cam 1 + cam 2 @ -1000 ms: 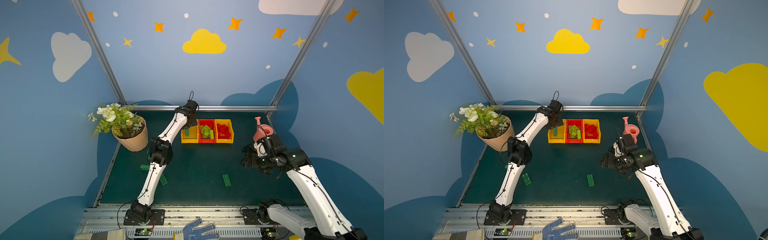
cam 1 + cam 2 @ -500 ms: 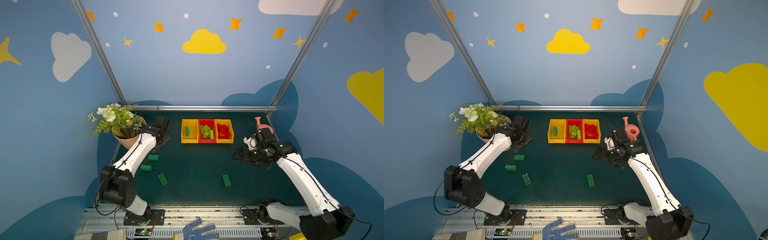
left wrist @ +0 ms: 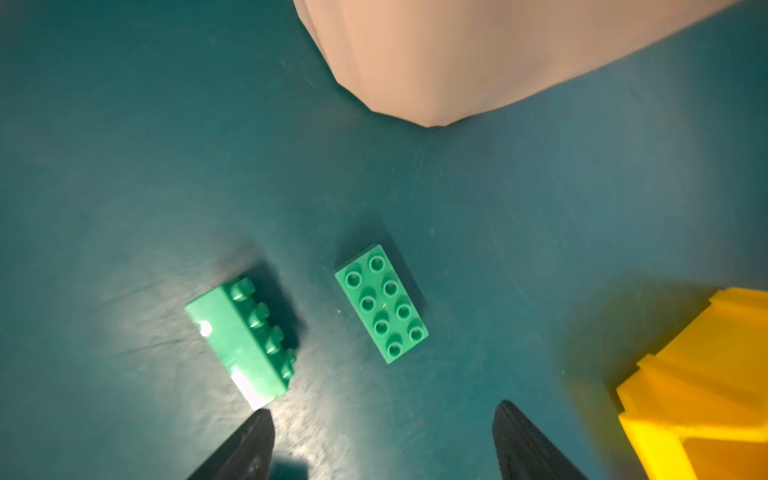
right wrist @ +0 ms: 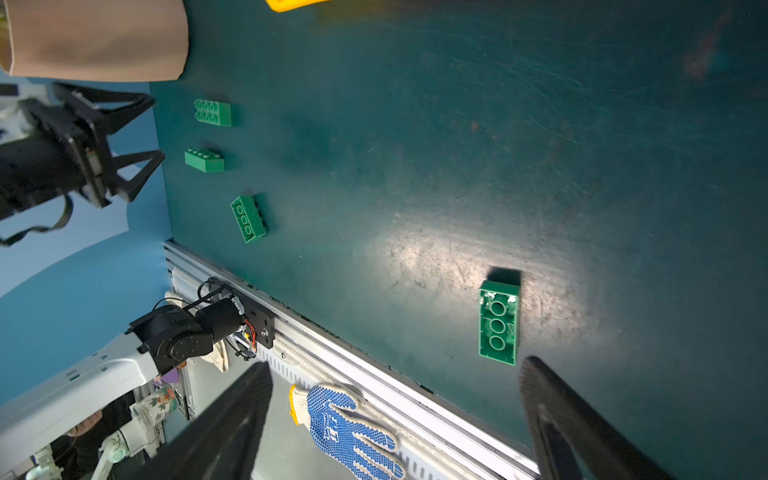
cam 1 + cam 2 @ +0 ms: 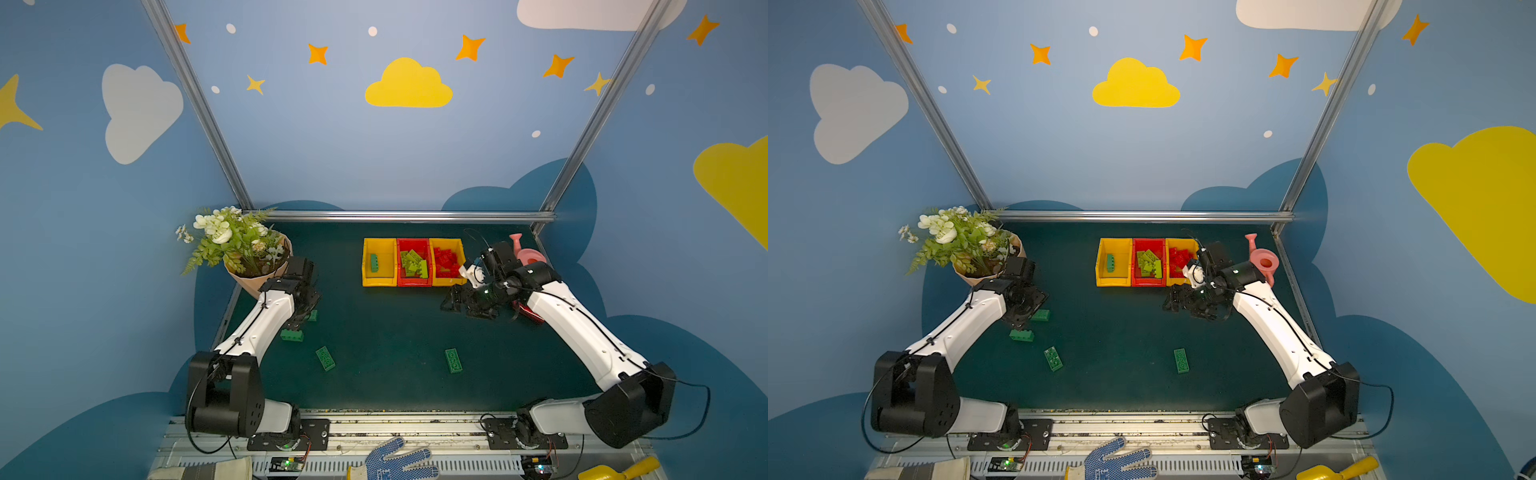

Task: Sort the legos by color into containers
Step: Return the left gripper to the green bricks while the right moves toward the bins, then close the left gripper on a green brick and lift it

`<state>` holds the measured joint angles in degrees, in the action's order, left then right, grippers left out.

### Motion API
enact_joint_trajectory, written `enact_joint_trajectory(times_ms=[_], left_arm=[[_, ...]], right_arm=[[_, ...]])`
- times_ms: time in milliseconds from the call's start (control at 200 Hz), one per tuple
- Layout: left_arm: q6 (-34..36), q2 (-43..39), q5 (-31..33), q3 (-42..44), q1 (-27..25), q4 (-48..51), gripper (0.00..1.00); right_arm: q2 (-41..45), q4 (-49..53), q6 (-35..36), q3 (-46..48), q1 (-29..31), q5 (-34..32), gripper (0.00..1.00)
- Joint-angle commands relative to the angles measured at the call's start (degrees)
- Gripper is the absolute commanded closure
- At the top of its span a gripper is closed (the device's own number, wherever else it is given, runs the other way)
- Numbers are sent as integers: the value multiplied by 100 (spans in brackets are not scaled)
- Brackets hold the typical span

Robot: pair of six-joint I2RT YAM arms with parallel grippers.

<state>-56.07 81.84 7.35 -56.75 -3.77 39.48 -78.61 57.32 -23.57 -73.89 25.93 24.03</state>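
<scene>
Well left of the containers [image 5: 379,283], the left gripper [image 3: 382,411] hangs with fingers [image 3: 249,444] spread wide and empty; the right gripper [image 4: 395,363], just in front of the containers' right end, gapes equally, holding nothing. Four dark green legos [image 5: 453,360] lie loose in front of the containers, two close by the left gripper, while inside sit one dark green brick [image 5: 374,263], lime bricks [image 5: 413,264] and red bricks [image 5: 446,262], left to right.

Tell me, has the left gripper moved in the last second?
Yes. The left gripper swung leftward away from the left yellow bin, ending beside the flowerpot.
</scene>
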Motion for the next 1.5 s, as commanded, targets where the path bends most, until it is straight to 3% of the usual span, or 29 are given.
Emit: enact_joint_trajectory(times_ms=[0,601,736,946,1261,1492], left_arm=[[136,263,-367,85,204,-227,18],[607,1892,-803,-354,447,-612,24],[683,2105,-896,-430,446,-548,36],[853,2230,-1008,-641,405,-288,64],[1063,1995,-763,-1119,-479,380,70],[1910,2759,-634,-3174,-1163,926,70]], right_arm=[[-23,-12,-100,-123,156,-114,9],[122,21,-600,-11,395,-625,9],[105,73,-639,-40,410,-696,9],[97,165,-662,-83,413,-799,9],[215,286,-718,-69,406,-978,9],[396,424,-776,-15,395,-1116,9]])
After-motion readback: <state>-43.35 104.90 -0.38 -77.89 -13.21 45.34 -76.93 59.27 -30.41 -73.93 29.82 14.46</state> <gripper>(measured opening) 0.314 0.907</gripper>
